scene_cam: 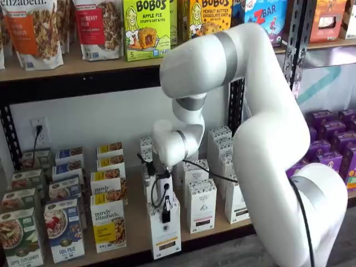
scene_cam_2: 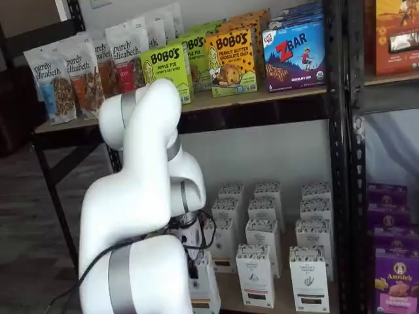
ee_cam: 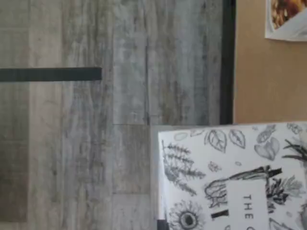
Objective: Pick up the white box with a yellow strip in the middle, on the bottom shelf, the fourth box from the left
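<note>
Behind gripper (scene_cam: 166, 214), white box (scene_cam: 166, 236) half hidden

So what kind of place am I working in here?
Probably a mock grocery aisle or stockroom: black metal racking with a tan bottom shelf, rows of packaged food such as Bobo's boxes and granola bags, and a wood-look floor.

The white box (scene_cam: 165, 231) sits at the front edge of the bottom shelf (scene_cam: 133, 233), lower middle of the frame, right under the gripper (scene_cam: 166, 214). Purely Elizabeth boxes (scene_cam: 107, 222) are just left, same-shaped cartons (scene_cam: 201, 204) just right and behind.
</note>
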Robot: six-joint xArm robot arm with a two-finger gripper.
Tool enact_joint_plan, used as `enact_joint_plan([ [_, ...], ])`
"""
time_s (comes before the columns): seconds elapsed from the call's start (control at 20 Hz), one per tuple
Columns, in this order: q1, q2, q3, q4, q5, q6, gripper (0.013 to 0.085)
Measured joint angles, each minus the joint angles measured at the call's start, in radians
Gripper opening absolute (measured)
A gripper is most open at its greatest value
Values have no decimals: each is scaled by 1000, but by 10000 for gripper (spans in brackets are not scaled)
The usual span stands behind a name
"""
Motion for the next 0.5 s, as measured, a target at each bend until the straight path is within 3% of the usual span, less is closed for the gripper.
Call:
enact_joint_plan([
  [0.5, 28, -179, 196, -19, -18, 46, 490],
])
